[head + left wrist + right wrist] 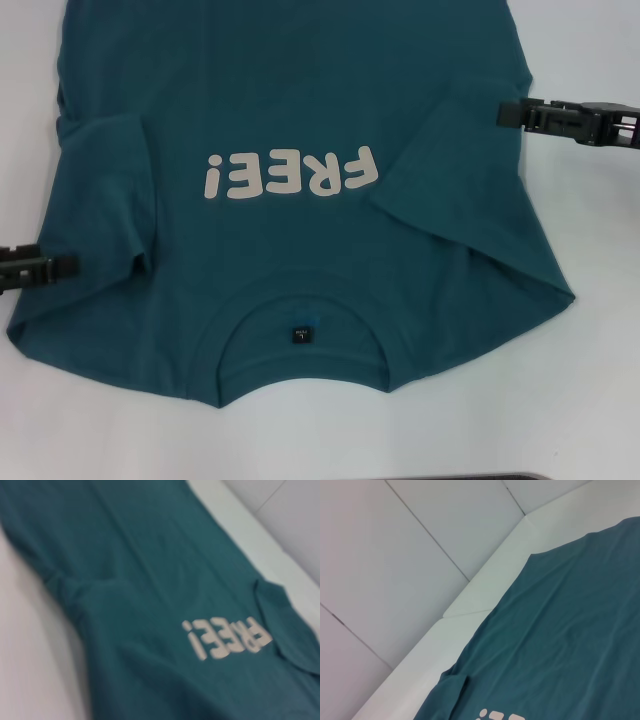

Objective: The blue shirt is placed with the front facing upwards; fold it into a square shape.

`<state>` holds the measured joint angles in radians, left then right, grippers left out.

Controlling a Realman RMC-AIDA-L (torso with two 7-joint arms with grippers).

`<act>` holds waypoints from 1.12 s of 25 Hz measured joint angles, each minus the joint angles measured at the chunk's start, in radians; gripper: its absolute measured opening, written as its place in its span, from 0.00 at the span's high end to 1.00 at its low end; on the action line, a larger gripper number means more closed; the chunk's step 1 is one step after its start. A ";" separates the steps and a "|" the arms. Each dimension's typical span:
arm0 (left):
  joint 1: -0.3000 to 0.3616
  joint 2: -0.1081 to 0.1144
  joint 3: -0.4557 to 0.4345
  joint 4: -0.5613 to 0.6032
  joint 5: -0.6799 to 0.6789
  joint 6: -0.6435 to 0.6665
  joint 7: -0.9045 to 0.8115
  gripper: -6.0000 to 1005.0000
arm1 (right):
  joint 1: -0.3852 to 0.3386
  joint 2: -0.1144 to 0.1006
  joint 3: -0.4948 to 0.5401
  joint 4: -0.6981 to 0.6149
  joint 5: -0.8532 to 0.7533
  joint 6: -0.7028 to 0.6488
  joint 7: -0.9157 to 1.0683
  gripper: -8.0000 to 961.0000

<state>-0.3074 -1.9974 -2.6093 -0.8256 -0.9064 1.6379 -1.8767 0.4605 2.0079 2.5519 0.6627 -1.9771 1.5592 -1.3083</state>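
We find the shirt [300, 130] flat on the table [100, 420], print up, collar nearest the robot, both sleeves folded inward, prob. to square the sides. Left hand [70, 266] sits at the shirt's left edge, right hand [503, 114] by the right sleeve; whether either is apart or together, we cannot tell. Hem cut off at the far edge.

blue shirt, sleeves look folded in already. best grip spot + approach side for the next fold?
My pick: the blue shirt by its shoulder corners beside the collar, nearest the robot. Both sleeves already lie folded inward, leaving long straight side edges. The left gripper would come in from the left edge, the right gripper from the right, both low along the table.
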 joint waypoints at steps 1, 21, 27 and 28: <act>0.001 0.000 -0.003 0.000 0.013 -0.005 -0.004 0.10 | 0.000 0.000 0.001 0.000 0.000 0.000 0.000 0.22; 0.004 0.000 -0.025 0.003 0.098 -0.063 -0.028 0.10 | 0.000 0.000 0.004 0.000 0.000 0.003 0.003 0.22; 0.004 0.000 -0.023 0.000 0.107 -0.059 -0.030 0.10 | 0.001 0.000 0.004 0.000 0.002 0.003 0.003 0.22; 0.004 0.000 -0.022 -0.001 0.107 -0.057 -0.030 0.10 | 0.001 0.000 0.004 0.000 0.003 0.003 0.003 0.22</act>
<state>-0.3037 -1.9970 -2.6310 -0.8266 -0.7989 1.5807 -1.9064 0.4614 2.0080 2.5563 0.6627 -1.9746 1.5620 -1.3049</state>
